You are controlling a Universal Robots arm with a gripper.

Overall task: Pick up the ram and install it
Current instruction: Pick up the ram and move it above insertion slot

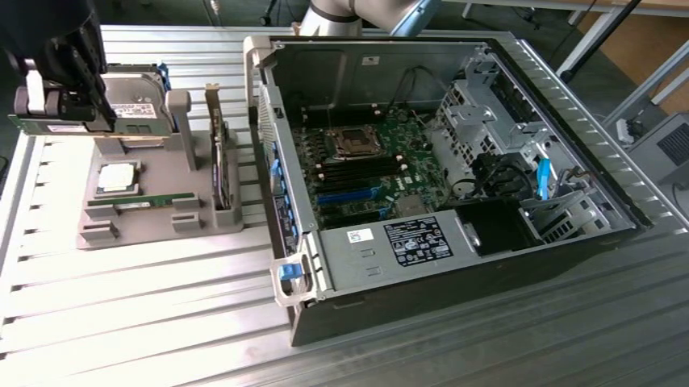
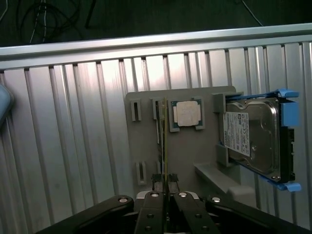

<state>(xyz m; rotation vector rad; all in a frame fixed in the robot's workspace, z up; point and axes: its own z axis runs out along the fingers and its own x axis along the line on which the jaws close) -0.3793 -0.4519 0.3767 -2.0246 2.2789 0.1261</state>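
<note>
Between the jaws sits the ram (image 2: 165, 141), seen edge-on as a thin green line. The jaws stand narrow, pinched near the middle of the stick, and hold it above the grey fixture tray (image 1: 140, 230) on the counter (image 1: 129, 322).

The step in hand looks like the carry off the tray. To do it well, I would hold the stick straight in line with the jaws, since a grip near the middle lets either end tilt. I would also raise it squarely, clear of the tray's slot posts and of whatever lies directly under the jaws. A firm pinch on the board edges, not on the chips, seems the safest hold.

By count, there are two green sticks: the ram in the jaws and its twin (image 1: 151, 201) lying in the tray just below them. There is one square processor chip (image 1: 116, 177) beneath the jaws, one hard drive (image 1: 138, 109) in blue rails beside them, and one upright card (image 1: 223, 165) at the tray's edge. One open computer case (image 1: 366, 64) lies well apart from the jaws.
</note>
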